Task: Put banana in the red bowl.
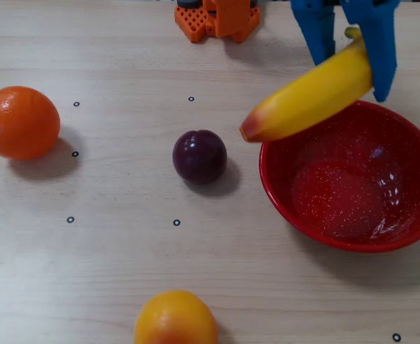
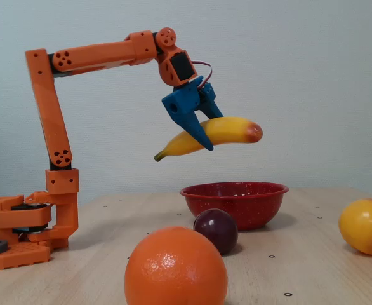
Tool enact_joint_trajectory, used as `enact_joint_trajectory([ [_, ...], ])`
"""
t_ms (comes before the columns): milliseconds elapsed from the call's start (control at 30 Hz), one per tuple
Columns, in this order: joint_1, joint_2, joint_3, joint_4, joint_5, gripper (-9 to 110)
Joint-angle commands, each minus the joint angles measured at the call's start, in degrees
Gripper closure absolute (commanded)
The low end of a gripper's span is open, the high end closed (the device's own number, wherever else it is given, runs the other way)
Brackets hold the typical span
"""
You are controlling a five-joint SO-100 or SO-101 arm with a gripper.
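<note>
Yellow banana [image 2: 214, 134] clamped crosswise in the claw [image 2: 205, 132]

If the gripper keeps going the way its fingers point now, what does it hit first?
Probably the red bowl. The gripper, shut on the banana, points down and toward the bowl side; overhead, its fingers sit over the bowl's far rim. Depth is unclear, so it might land just outside.

The overhead view looks straight down on the pale wood-grain table [image 1: 110, 272], with the orange plastic arm base [image 1: 217, 16] at its top edge. The fixed view sits low at table height, facing a plain wall, the arm base [image 2: 21, 235] on its left. Both share the speckled glossy red bowl [image 1: 317, 229] [image 2: 233, 203] and the dark round plum [image 1: 199, 156] [image 2: 216, 230].
</note>
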Motion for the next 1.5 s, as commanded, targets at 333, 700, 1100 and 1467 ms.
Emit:
enact_joint_trajectory([
  [333, -2.81, -8.0, -11.87, 3.69, -1.32, 102],
  [700, -4.39, -14.59, -14.06, 4.75, -4.22, 102],
  [1100, -3.25, -18.11, -16.0, 3.69, -7.21, 71],
  [1467, -1.32, -18.81, -17.58, 1.49, -7.82, 70],
])
